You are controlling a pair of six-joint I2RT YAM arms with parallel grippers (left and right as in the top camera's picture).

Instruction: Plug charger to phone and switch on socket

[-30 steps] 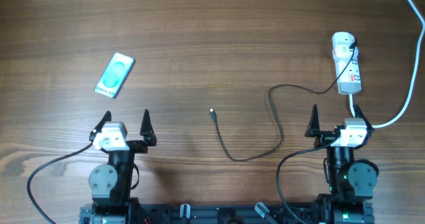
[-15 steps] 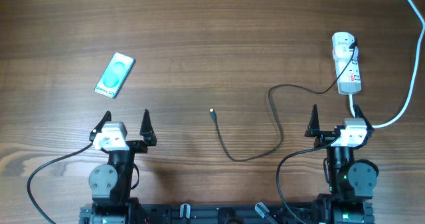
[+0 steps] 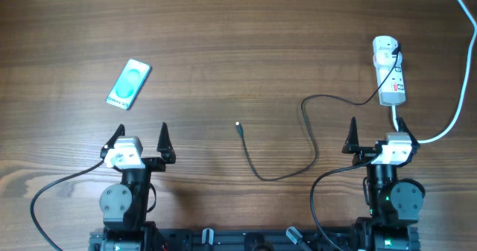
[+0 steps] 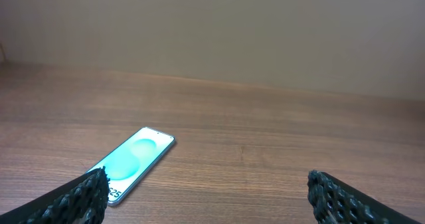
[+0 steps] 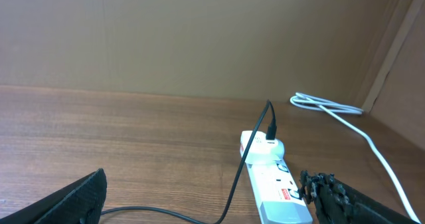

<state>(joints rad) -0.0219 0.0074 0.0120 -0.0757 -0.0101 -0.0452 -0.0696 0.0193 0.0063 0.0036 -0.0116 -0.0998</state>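
Lying face up toward the left edge of the wooden table (image 3: 238, 35), the phone (image 3: 129, 84) is seen at a slant, screen lit, touched by nothing. Just nearer the front edge, the left gripper (image 3: 141, 129) is held with its fingers spread wide and nothing between them. Near the middle of the table the silver-tipped connector (image 3: 238, 124) of the charger (image 3: 309, 143) is found lying free; from it the black cable is looped toward the front edge and then led away to the right. The right gripper (image 3: 375, 124) is likewise parted and empty. Beyond it, by the right edge, the socket (image 3: 388, 71) is laid lengthwise, the charger being plugged in at its far end. A thick white cord (image 3: 455, 117) is curved along the right edge.
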